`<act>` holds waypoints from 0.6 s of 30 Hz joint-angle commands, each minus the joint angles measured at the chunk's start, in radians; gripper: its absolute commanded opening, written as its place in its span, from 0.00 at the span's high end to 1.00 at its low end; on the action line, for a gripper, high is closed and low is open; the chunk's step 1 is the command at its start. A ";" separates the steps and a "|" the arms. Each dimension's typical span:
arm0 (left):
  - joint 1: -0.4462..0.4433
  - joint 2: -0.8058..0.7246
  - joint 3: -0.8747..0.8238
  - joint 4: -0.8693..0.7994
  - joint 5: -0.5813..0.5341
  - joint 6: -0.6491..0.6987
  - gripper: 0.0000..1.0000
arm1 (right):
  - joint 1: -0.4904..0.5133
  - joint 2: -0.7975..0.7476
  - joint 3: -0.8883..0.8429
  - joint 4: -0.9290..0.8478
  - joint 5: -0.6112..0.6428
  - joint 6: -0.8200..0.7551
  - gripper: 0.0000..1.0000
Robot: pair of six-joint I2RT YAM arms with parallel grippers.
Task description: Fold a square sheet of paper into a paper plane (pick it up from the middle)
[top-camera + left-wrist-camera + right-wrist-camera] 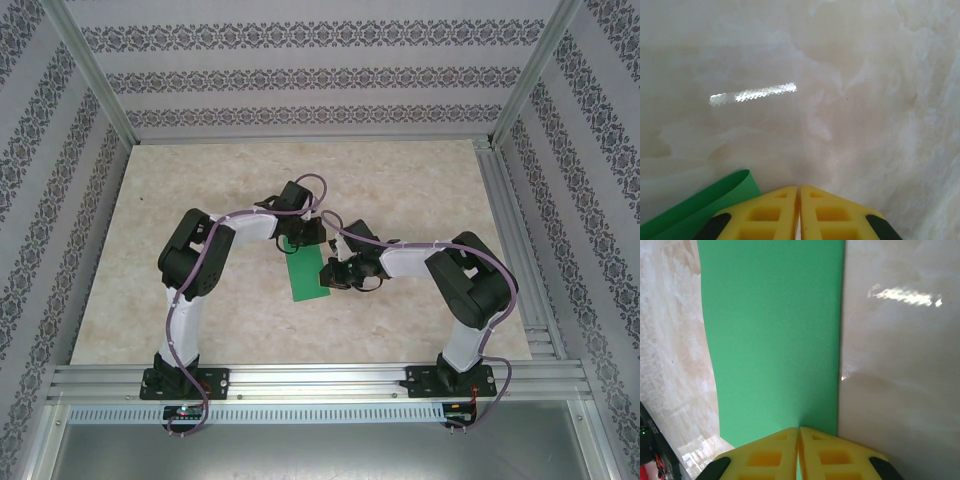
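The paper (305, 275) at the centre is plain bright green. The table (420, 180) is beige with a marble pattern. The walls (300, 75) at the top have grey flower stripes. The fingers (770, 215) are yellow.

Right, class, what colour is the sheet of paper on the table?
The paper is plain bright green, clearest in the right wrist view.

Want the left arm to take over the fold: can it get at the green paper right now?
Probably yes. The left gripper is nearly shut beside the green paper, whose curled edge lies by its fingers, with nothing between. The right gripper appears pressed down on top of the paper.
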 commanded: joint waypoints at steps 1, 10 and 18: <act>0.062 0.044 0.017 0.035 -0.086 0.041 0.88 | 0.012 0.097 -0.083 -0.221 0.114 -0.019 0.88; 0.109 0.048 -0.007 0.102 -0.034 0.053 0.88 | 0.013 0.099 -0.093 -0.217 0.117 -0.015 0.88; 0.124 0.053 0.029 0.082 -0.045 0.068 0.88 | 0.013 0.096 -0.100 -0.217 0.123 -0.010 0.88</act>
